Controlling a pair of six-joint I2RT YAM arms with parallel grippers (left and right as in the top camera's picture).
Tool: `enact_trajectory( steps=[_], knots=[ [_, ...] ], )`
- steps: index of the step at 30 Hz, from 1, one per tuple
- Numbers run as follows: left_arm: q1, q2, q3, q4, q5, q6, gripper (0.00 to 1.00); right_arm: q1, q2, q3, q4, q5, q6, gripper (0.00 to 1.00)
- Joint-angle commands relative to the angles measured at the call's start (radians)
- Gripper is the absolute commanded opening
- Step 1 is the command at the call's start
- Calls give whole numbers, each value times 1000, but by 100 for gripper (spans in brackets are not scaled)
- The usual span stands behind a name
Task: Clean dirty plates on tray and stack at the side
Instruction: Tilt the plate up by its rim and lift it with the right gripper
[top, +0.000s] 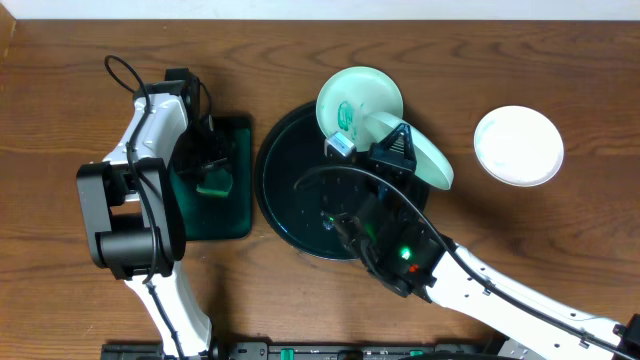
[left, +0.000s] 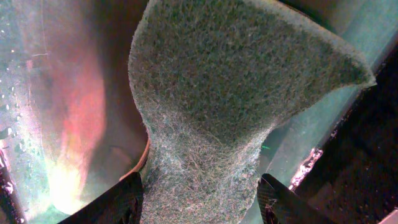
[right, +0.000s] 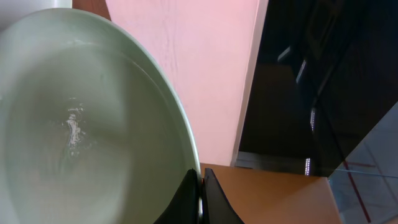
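One pale green plate (top: 432, 165) is held up on a tilt over the black tray (top: 285, 190), at about 2 o'clock on the tray. Its rim is pinched by the right end effector (right: 200, 190), which is closed tight on it. In the right wrist view, the inside of this plate (right: 74, 124) looks wet and a little streaky.

A second plate (top: 365, 95) is seen at the tray's 12 o'clock edge, partly over the rim. Teal-green smears are seen on it. It is touched or overlapped by the top edge of the held plate; which one cannot be told.

A third plate (top: 518, 146), plain white, is laid flat on the counter (top: 580, 60), out past 3 o'clock and well apart from the tray.

The middle of the black tray is partly hidden by the right arm.

At 9 o'clock, just beside the black tray, a dark green tray (top: 235, 215) is set on the counter. Over it, a green sponge (left: 236, 93) is gripped by the left end effector (left: 199, 193). The sponge sits between the two fingers (left: 118, 205) and spreads wide past them.
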Motion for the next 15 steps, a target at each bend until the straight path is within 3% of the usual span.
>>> enact_trajectory(
  steps=[1, 7, 12, 15],
  knots=[
    [0, -10, -5, -10, -5, -5, 60, 21, -10, 6, 13, 32, -3, 1],
    [0, -10, -5, -11, -5, -5, 60, 21, 1, 6, 19, 32, -2, 1],
    [0, -10, -5, -13, -5, -5, 60, 10, 22, 5, -79, -68, 222, 1],
    [0, -10, -5, -14, -5, -5, 60, 64, 56, 6, -16, 53, 169, 1]
  ],
)
